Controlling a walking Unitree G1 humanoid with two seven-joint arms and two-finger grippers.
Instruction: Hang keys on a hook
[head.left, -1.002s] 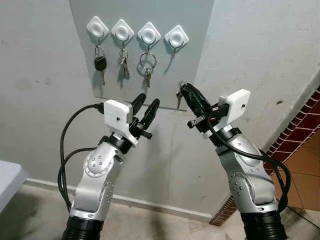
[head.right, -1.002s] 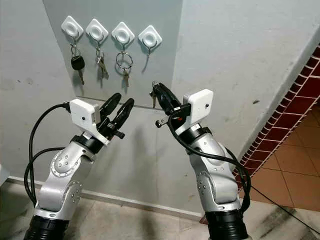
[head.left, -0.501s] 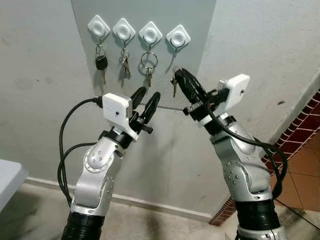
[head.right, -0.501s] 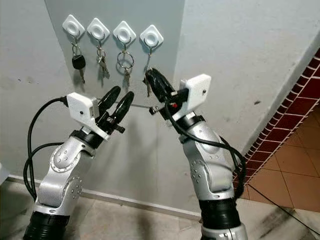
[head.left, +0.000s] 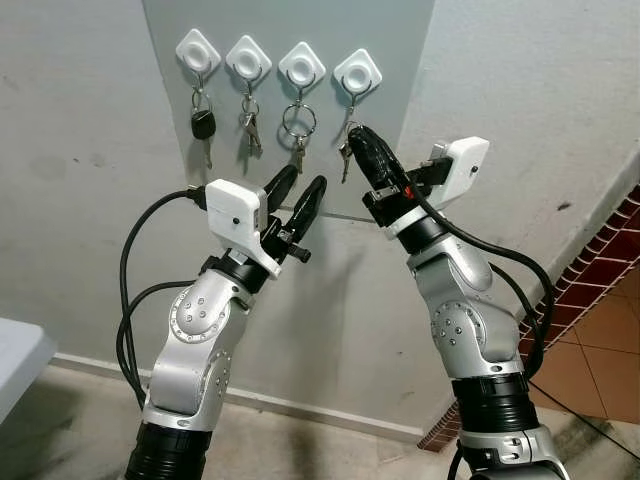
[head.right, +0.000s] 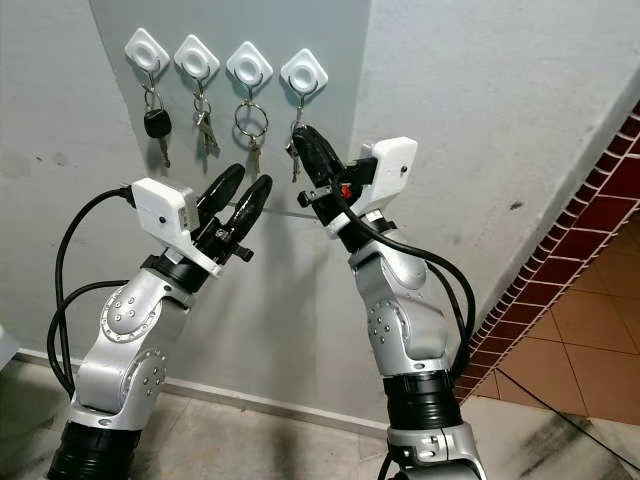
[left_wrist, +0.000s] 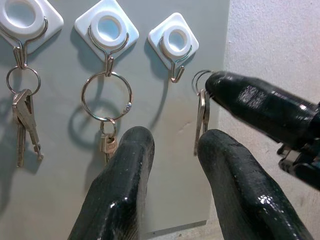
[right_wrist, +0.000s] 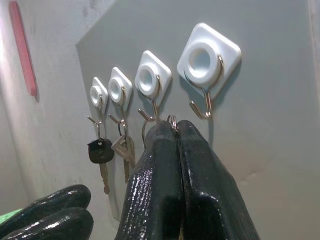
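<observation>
Four white diamond-shaped hooks are stuck in a row on a grey wall panel (head.left: 290, 150). The rightmost hook (head.left: 356, 74) is bare; its metal hook (right_wrist: 202, 106) curls just above my right fingertips. My right gripper (head.left: 358, 140) is shut on a small set of keys (head.left: 344, 160) with a ring (left_wrist: 200, 80), held just below and right of that hook, apart from it. The other hooks carry a black-headed car key (head.left: 201, 127), a key pair (head.left: 248, 128) and a large ring with a key (head.left: 296, 128). My left gripper (head.left: 298, 193) stands open lower down, holding nothing.
The panel is mounted on a pale plastered wall (head.left: 80, 200). A red brick strip (head.left: 600, 260) runs down the right, with orange floor tiles (head.left: 605, 350) beside it. A pale surface corner (head.left: 15, 360) shows at the lower left.
My right gripper has risen and moved left toward the wall, bringing the keys from just above the panel's lower edge up close under the rightmost hook. The left gripper barely moved.
</observation>
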